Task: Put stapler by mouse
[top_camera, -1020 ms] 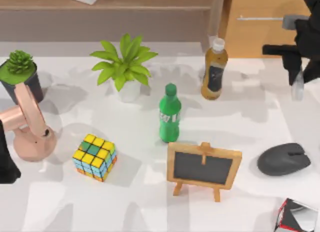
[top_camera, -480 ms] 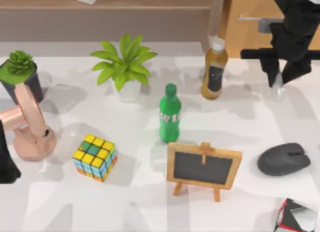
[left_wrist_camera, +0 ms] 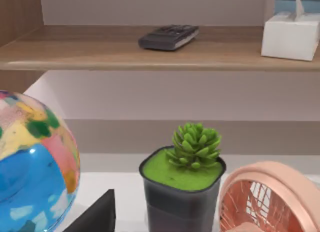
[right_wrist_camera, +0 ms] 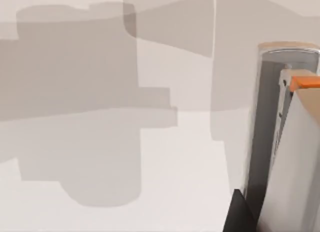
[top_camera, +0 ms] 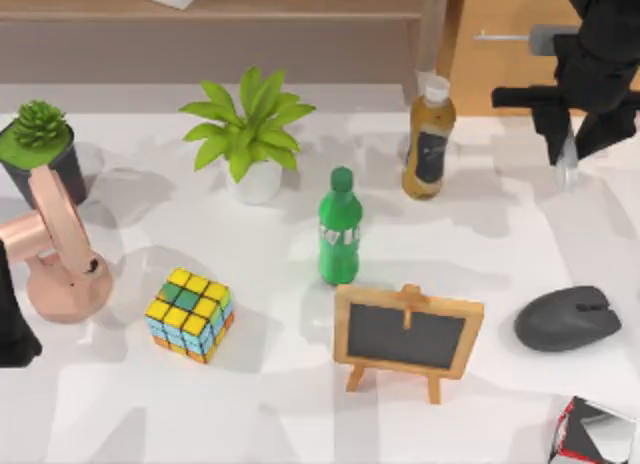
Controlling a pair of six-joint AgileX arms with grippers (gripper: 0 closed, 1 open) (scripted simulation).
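The black right gripper (top_camera: 567, 149) partly hides a slim silvery metal stapler (top_camera: 567, 171) with an orange tab; its fingers grip it. The right wrist view cuts that stapler off at the edge. Well below the gripper, a red, black and white box (top_camera: 592, 431) is cropped by the corner.

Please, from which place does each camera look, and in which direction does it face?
Top view: above the table, looking down on the mouse, bottles and chalkboard; right gripper at far right, holding a silvery object.
Left wrist view: low by the table's left side, facing the shelf; potted succulent, pink fan.
Right wrist view: looks at the white table; the held silver-and-orange object shows.
Shared: succulent and fan, top and left wrist.
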